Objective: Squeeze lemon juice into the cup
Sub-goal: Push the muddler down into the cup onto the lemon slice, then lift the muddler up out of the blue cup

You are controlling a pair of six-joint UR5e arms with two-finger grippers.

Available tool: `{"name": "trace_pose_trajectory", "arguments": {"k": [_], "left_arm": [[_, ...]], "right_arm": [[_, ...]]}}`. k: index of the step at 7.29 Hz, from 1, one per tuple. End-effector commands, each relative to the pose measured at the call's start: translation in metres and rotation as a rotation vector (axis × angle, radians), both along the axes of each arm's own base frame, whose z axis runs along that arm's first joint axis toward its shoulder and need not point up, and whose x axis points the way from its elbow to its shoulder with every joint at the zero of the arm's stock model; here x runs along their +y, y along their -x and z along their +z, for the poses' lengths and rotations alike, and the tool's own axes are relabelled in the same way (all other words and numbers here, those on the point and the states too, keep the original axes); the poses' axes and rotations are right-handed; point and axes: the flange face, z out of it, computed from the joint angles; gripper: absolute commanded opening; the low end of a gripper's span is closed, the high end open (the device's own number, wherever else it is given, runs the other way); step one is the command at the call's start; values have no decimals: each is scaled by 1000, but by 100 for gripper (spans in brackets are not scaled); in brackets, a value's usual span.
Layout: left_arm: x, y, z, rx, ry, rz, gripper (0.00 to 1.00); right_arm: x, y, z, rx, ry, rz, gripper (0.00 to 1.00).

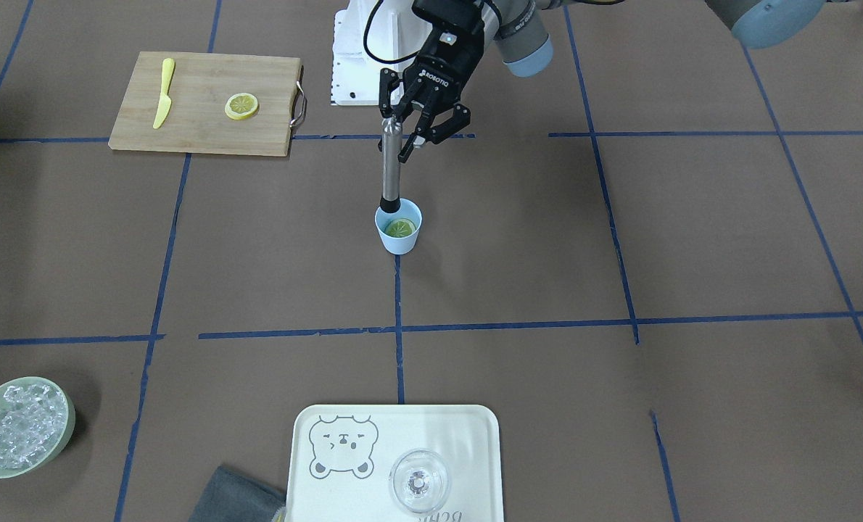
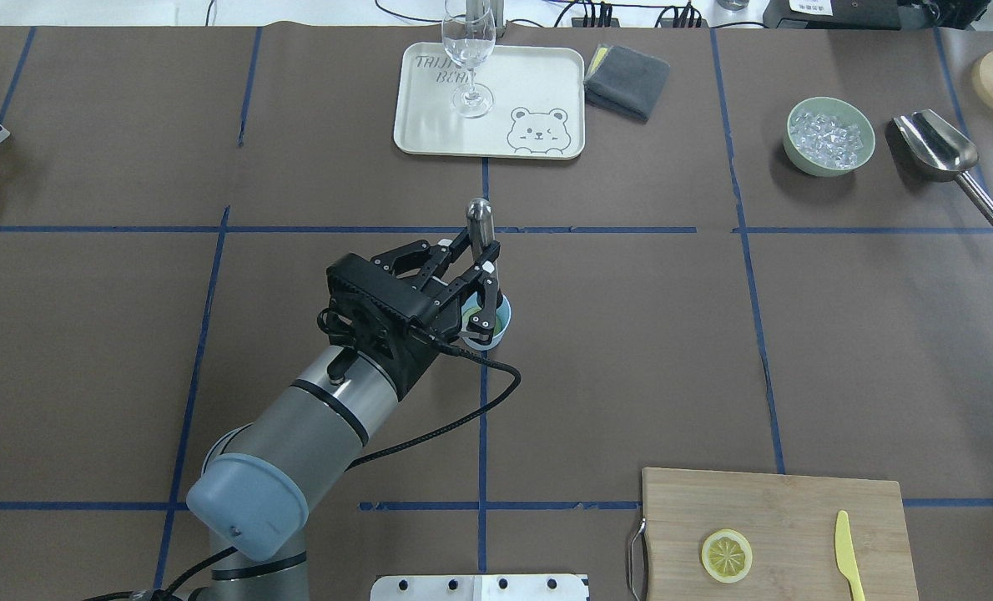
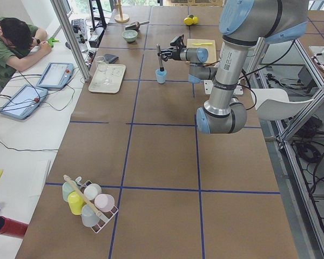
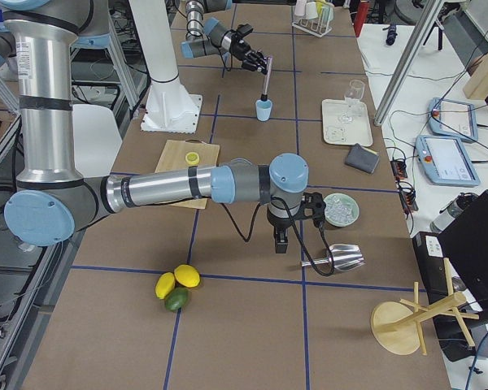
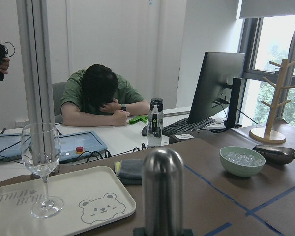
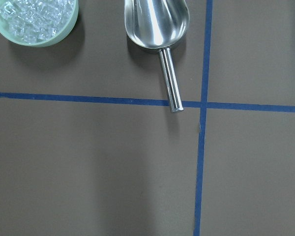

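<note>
The light-blue cup [image 1: 400, 245] stands mid-table and also shows in the overhead view [image 2: 504, 318]. A lemon slice [image 1: 399, 228] lies inside it. A steel muddler [image 1: 390, 167] stands upright with its lower end just above the cup. My left gripper [image 1: 400, 134] reaches in level and is shut on the muddler's upper part [image 2: 481, 219]. The left wrist view shows the muddler's rounded top [image 5: 162, 191]. A second lemon slice [image 2: 726, 556] lies on the wooden board. My right gripper [image 4: 281, 242] hangs over the table beside a metal scoop. It is open.
The cutting board [image 2: 780, 517] holds a yellow plastic knife [image 2: 849, 555]. A cream tray [image 2: 538, 83] carries a wine glass [image 2: 469, 58], with a grey cloth [image 2: 627, 79] beside it. A green bowl [image 2: 791, 138] of ice and the scoop [image 2: 935, 146] lie far right.
</note>
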Motion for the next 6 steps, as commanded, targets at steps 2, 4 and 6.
{"name": "trace_pose_trajectory", "arguments": {"k": [2, 4, 6], "left_arm": [[-63, 74, 18, -50, -93, 158, 0], [-127, 157, 59, -122, -51, 455, 0], [-150, 245, 125, -216, 82, 646, 0]], "right_arm": [[-1, 0, -5, 1, -10, -1, 100], [-2, 0, -8, 0, -17, -1, 100], [-1, 0, -9, 0, -18, 0, 100]]}}
